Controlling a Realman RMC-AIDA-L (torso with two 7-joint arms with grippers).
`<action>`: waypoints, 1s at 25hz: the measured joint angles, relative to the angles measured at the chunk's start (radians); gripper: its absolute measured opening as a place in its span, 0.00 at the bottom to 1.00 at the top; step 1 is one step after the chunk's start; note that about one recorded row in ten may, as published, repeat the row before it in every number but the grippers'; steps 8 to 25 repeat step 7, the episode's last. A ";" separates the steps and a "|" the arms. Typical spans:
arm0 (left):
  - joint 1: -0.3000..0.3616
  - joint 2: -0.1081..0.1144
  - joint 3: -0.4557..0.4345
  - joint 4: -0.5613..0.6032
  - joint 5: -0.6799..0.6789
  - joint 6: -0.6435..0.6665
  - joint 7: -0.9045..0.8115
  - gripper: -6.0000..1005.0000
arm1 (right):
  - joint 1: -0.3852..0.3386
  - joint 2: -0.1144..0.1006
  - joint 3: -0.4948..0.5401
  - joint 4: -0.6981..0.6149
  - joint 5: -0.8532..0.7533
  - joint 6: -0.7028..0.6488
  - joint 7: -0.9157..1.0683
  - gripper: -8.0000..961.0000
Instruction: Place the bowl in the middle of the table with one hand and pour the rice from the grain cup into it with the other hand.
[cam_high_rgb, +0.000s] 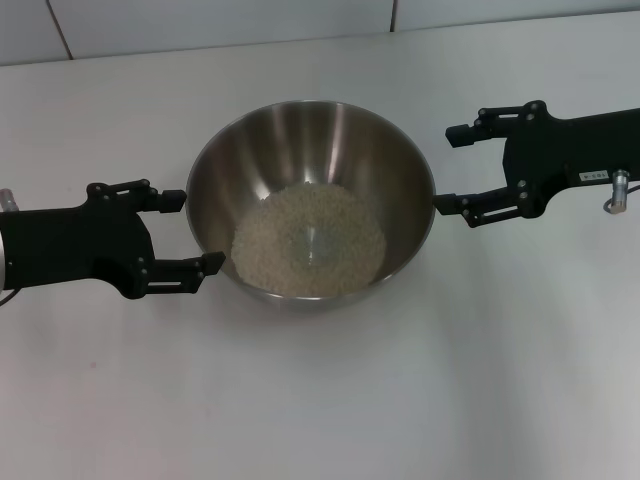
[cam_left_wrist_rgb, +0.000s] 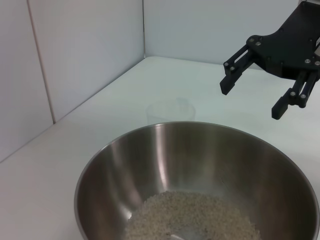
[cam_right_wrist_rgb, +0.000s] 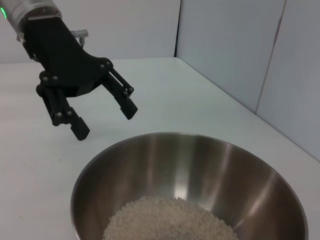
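Both black two-fingered hands, left (cam_high_rgb: 188, 233) and right (cam_high_rgb: 452, 168), spread empty, flanking the big shiny steel bowl (cam_high_rgb: 400, 180) holding off-white rice (cam_high_rgb: 308, 240); the clear cup (cam_left_wrist_rgb: 170, 111) seemingly stands beyond it, nearer right.

The bowl (cam_left_wrist_rgb: 200, 175) is cut off by the lower edge in both wrist views, so its base and part of the rice (cam_left_wrist_rgb: 192, 217) fall outside them. The clear cup (cam_left_wrist_rgb: 170, 111) beyond the bowl's rim is faint against the white table (cam_left_wrist_rgb: 75, 145); its lower part is hidden behind the rim, and its contents cannot be made out.
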 joint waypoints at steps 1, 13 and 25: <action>0.000 0.000 0.000 0.000 0.000 0.000 0.000 0.84 | 0.000 0.000 0.000 0.000 0.000 0.000 0.000 0.85; 0.006 0.000 0.000 0.000 0.000 0.000 -0.001 0.84 | 0.000 0.000 -0.002 0.001 0.000 0.000 0.001 0.85; 0.006 0.000 0.000 0.000 0.000 0.000 -0.001 0.84 | 0.000 0.000 -0.002 0.001 0.000 0.000 0.001 0.85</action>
